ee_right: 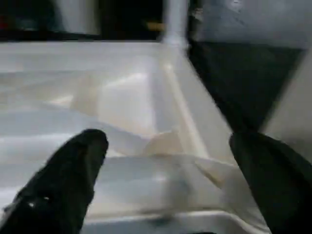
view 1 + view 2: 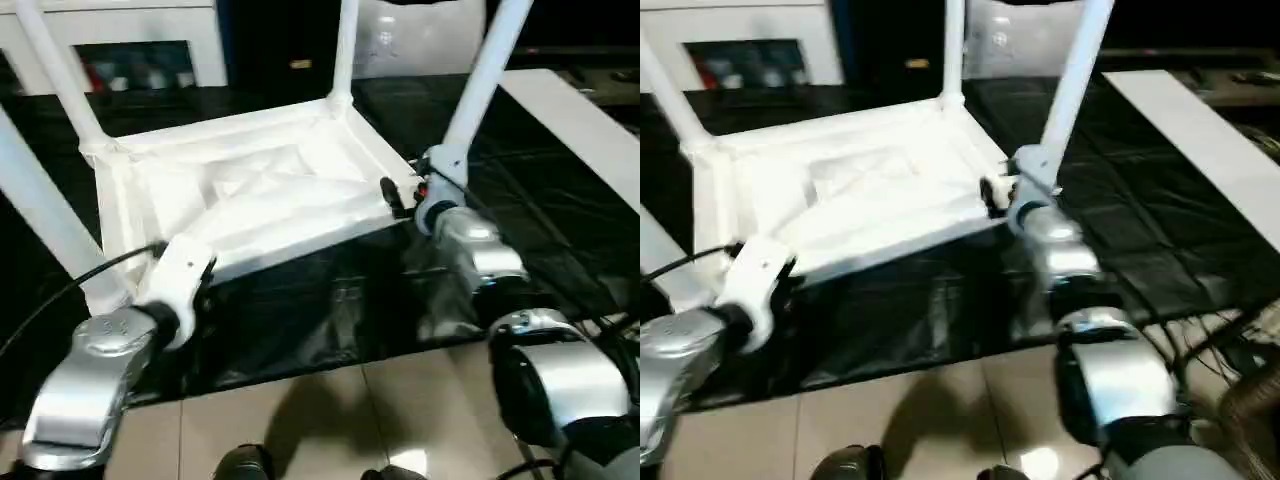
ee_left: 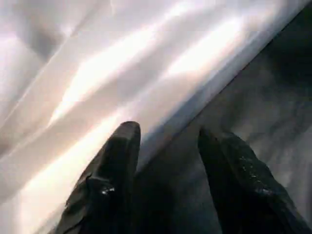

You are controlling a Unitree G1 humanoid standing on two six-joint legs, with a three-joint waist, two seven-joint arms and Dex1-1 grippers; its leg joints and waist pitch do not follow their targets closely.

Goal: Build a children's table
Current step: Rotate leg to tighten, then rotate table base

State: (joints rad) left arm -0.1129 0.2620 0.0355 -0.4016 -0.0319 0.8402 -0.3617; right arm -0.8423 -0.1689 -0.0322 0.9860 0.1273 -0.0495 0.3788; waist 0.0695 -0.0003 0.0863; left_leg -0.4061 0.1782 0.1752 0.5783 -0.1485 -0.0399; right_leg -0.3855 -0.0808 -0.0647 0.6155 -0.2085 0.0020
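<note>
Table point(image 2: 260, 190) inverted on worktop point(image 2: 560, 210), legs up. Left claw point(image 3: 165, 161) half-spread astride near rim; right claw point(image 1: 165, 195) released, at near-right corner.

Black mat-covered workbench point(image 2: 300, 320) is sitting above beige tiled floor point(image 2: 330, 420); white cabinet point(image 2: 130, 40) is standing at eleven o'clock.
</note>
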